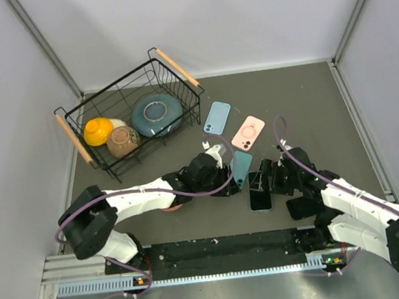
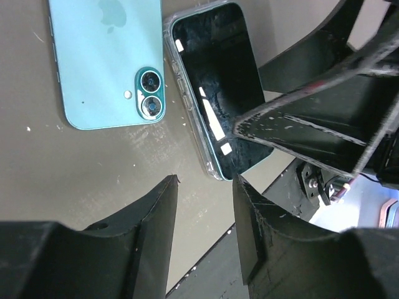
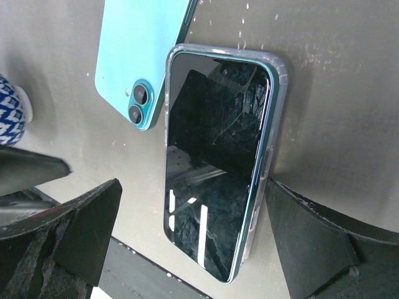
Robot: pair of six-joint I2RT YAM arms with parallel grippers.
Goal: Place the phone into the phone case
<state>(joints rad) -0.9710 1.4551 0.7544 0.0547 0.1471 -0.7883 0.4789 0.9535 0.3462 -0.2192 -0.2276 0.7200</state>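
I am watching the right gripper point(image 3: 193, 187) reaching down over the counter point(image 3: 349, 93). Its fingers point(image 3: 75, 230) are spread wide — one on each long side of the phone point(image 3: 212, 174), which is lying screen up between them. The phone is sitting only partly inside the clear case point(image 3: 282, 87), its near end still sticking up out of the case rim. Whether either finger is touching the case, I cannot tell.

The left gripper point(image 2: 206, 187) is pointing down at bare counter just beside the phone's end, jaws parted a modest way and holding nothing.

A second teal phone point(image 2: 103, 62) is lying camera side up alongside the case — corners very close, contact unclear.
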